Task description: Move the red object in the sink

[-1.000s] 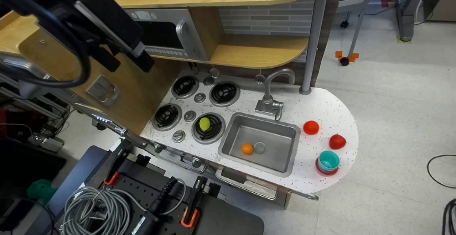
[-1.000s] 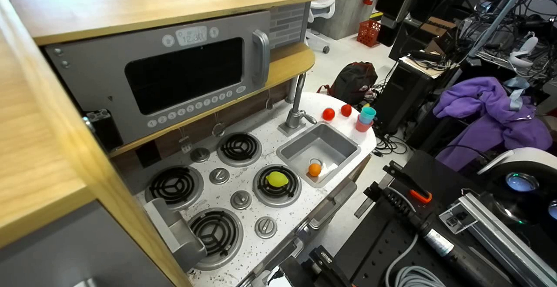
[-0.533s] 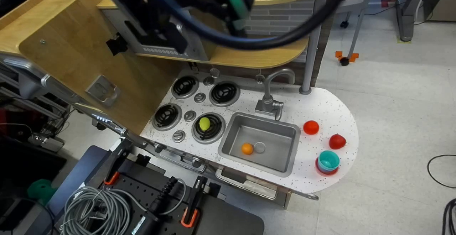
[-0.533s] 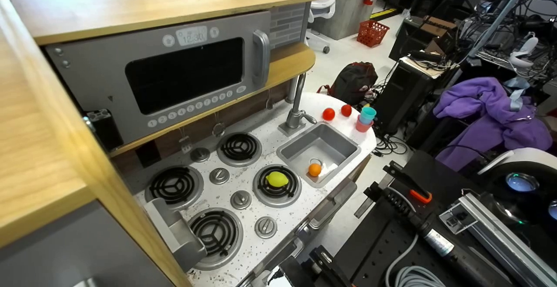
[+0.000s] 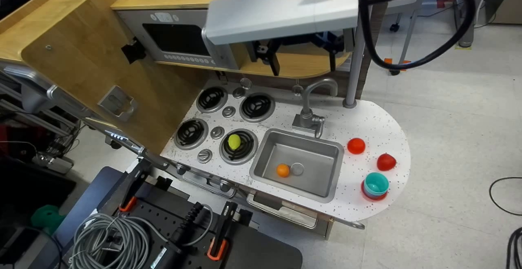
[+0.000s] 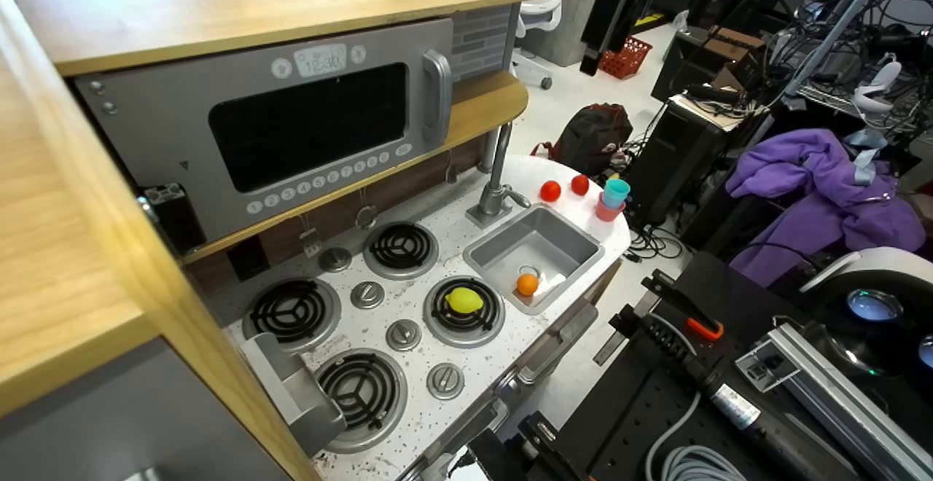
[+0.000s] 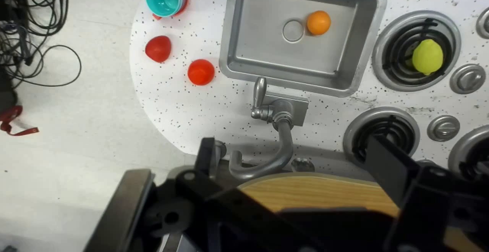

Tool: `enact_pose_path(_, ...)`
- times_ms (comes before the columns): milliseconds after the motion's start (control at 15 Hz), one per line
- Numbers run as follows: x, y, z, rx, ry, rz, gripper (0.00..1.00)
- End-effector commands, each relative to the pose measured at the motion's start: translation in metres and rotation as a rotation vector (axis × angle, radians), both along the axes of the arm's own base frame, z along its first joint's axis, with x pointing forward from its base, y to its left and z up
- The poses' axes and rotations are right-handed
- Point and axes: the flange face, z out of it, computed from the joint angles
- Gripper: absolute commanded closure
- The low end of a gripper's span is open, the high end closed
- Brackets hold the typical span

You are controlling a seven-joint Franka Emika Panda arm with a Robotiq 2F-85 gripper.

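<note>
A round red object (image 5: 356, 146) sits on the white counter beside the sink (image 5: 310, 181). A second, pointed red object (image 5: 385, 162) lies farther out towards the counter's rounded end. Both also show in the wrist view, the round one (image 7: 201, 71) nearer the sink and the pointed one (image 7: 158, 49) beyond it. An orange ball (image 7: 318, 22) lies in the sink beside the drain. My gripper (image 5: 304, 69) is open and empty, high above the counter in front of the wooden shelf. In the wrist view the gripper (image 7: 291, 144) has its fingers wide apart with nothing between them.
A grey faucet (image 7: 284, 141) rises behind the sink. The wooden shelf (image 5: 285, 63) and microwave (image 6: 313, 124) overhang the back. A teal cup (image 5: 376, 184) stands stacked on a red one at the counter's end. A yellow lemon (image 5: 234, 142) lies on a burner.
My arm has swung from the upper left across to the right, in front of the shelf, in an exterior view. The objects on the counter and in the sink have not moved.
</note>
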Motion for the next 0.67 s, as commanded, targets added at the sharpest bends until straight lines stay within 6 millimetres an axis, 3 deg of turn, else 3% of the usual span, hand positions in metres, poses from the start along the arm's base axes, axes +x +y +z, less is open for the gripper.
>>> enact_pose_path(0, 0.036, -0.024, -0.038, 0.021, 0.033, -0.011, 0.00)
enact_pose_path(400, 0.034, -0.089, -0.072, 0.022, 0.081, -0.093, 0.00)
enact_pose_path(600, 0.043, -0.105, -0.095, 0.027, 0.093, -0.110, 0.00)
